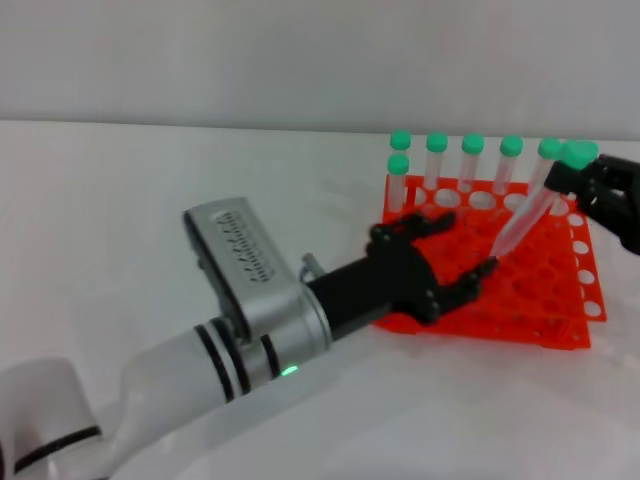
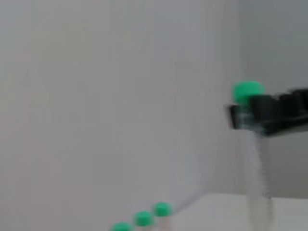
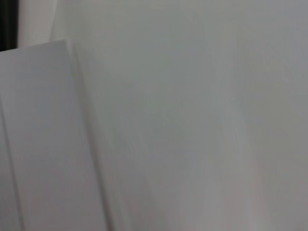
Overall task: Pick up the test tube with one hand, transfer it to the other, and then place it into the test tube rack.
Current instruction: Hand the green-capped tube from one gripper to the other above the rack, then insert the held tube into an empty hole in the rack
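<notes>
A: Any readable writing? Going left to right.

B: None legible. The left arm's silver housing (image 1: 245, 262) has a ribbed grille only, with a green ring light below it. The left gripper (image 1: 452, 262) lies low over the front left part of the test tube rack (image 1: 540, 290), fingers spread wide, holding nothing.

A: The test tube?

B: The test tube (image 1: 530, 210) hangs tilted above the rack's right half, green cap up, pointed tip down and toward the left gripper. The right gripper (image 1: 580, 185) is clamped on it just under the cap. Six other green-capped tubes (image 1: 437, 160) stand upright along the rack's far edge.

A: Differences between views?

B: The left wrist view shows the right gripper (image 2: 269, 113) from the side, closed round the tube (image 2: 257, 183) below the cap, plus three caps (image 2: 143, 219) at the frame edge; no rack visible there. The right wrist view shows only pale blank surfaces.

A: Surface, room?

B: White tabletop (image 1: 120, 200), plain pale wall (image 1: 300, 60) behind.
</notes>
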Tool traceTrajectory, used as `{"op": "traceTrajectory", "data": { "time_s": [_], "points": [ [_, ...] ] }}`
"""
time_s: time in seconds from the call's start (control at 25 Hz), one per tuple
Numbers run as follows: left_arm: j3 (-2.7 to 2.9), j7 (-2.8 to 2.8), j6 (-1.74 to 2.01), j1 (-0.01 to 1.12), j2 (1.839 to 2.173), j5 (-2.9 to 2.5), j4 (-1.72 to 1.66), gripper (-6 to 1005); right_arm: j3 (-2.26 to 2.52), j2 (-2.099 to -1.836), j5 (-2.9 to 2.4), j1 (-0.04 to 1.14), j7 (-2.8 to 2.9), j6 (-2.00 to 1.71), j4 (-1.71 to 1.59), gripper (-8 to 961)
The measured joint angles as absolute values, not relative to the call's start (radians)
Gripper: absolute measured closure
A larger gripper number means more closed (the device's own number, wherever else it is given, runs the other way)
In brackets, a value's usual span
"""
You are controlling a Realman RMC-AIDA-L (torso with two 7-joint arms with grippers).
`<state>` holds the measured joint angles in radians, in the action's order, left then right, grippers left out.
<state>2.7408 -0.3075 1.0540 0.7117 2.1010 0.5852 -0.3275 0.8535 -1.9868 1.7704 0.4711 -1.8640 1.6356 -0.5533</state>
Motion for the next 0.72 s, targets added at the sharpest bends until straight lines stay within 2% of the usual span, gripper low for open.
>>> {"op": "traceTrajectory", "data": {
  "time_s": [0.2, 0.28, 0.32, 0.56, 0.72],
  "points": [
    [2.593, -0.178, 1.076, 0.574, 2.101, 0.591, -0.362, 390, 0.809, -2.005, 1.778, 0.485, -1.887, 1.568, -0.55, 753],
    [2.569, -0.154, 1.091, 0.543, 2.1, 0.591, -0.368, 238, 0.811, -2.011, 1.79, 0.502, -1.909, 1.531, -0.541, 752],
    [2.531, -0.127, 1.127, 0.485, 2.098, 0.591, -0.37, 162, 0.813, -2.013, 1.795, 0.518, -1.927, 1.512, -0.529, 751],
    [2.41, -0.115, 1.213, 0.336, 2.097, 0.612, -0.357, 139, 0.843, -2.02, 1.798, 0.642, -2.054, 1.411, -0.421, 746],
    [2.394, -0.108, 1.258, 0.294, 2.094, 0.706, -0.328, 123, 0.907, -2.023, 1.799, 0.687, -2.1, 1.32, -0.413, 744]
  ]
}}
